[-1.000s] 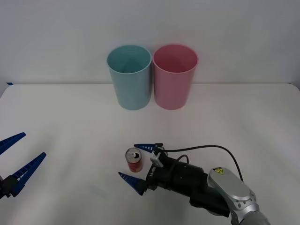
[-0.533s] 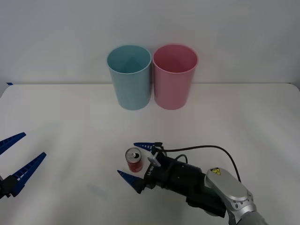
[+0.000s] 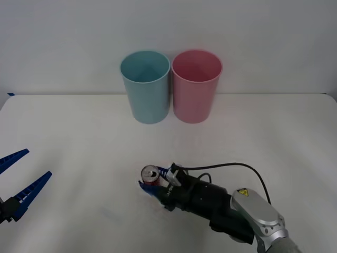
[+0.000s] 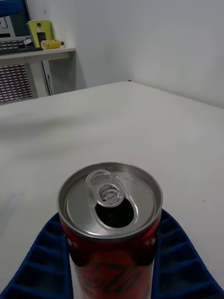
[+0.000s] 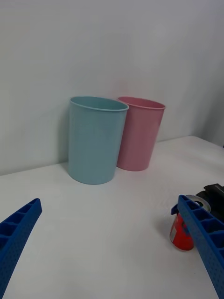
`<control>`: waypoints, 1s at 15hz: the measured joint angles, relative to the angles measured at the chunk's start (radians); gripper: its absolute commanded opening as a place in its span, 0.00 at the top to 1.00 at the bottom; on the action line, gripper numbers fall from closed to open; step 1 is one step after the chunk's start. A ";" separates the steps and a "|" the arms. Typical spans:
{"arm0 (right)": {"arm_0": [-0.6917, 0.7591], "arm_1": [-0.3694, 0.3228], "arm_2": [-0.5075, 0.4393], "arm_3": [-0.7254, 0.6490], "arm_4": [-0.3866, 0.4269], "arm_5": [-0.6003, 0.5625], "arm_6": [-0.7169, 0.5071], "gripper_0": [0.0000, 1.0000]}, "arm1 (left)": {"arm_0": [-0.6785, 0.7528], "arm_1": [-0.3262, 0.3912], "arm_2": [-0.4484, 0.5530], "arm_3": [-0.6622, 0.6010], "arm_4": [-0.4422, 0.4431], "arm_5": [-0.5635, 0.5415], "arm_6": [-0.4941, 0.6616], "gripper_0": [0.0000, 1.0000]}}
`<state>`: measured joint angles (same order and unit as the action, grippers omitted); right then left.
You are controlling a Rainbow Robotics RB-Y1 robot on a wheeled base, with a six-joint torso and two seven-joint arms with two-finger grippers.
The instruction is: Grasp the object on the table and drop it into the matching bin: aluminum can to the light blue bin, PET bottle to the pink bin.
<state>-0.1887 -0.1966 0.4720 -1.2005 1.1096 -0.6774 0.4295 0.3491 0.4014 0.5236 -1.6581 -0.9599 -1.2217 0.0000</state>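
Now the red can is seen standing upright on the white counter, well in front of the two bins, and it is clasped by the right gripper. In the right wrist view the can is shown from above with its silver top and open pull-tab hole, and the blue ribbed fingers are pressed against both of its sides. The right arm is laid low over the counter, reaching in from the near right.

At the far edge of the counter the light blue bin and the pink bin are set upright just beside each other, the blue one on the left. The left gripper is held at the near left of the counter, well apart from the can, with its fingers spread wide and nothing between them.
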 measured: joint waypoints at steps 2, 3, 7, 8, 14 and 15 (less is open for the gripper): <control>0.001 -0.001 -0.008 -0.008 0.000 0.000 -0.001 1.00 | 0.000 0.000 0.000 0.000 0.000 0.000 0.000 0.00; 0.001 -0.006 -0.010 -0.020 -0.001 0.000 -0.004 1.00 | 0.000 0.000 0.000 0.000 0.000 0.000 0.000 0.00; 0.033 -0.050 -0.019 -0.113 -0.012 0.001 -0.044 1.00 | 0.000 0.000 0.000 0.000 0.000 0.000 0.000 0.00; 0.048 -0.066 -0.019 -0.147 -0.013 0.001 -0.077 1.00 | 0.000 0.000 0.000 0.000 0.000 0.000 0.000 0.00; 0.158 -0.188 -0.060 -0.440 0.001 0.021 -0.321 1.00 | 0.000 0.000 0.000 0.000 0.000 0.000 0.000 0.00; 0.172 -0.202 -0.077 -0.486 0.008 0.023 -0.368 1.00 | 0.000 0.000 0.000 0.000 0.000 0.000 0.000 0.00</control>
<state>-0.0163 -0.3983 0.3947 -1.6864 1.1176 -0.6548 0.0613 0.3491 0.4014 0.5236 -1.6581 -0.9599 -1.2217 0.0000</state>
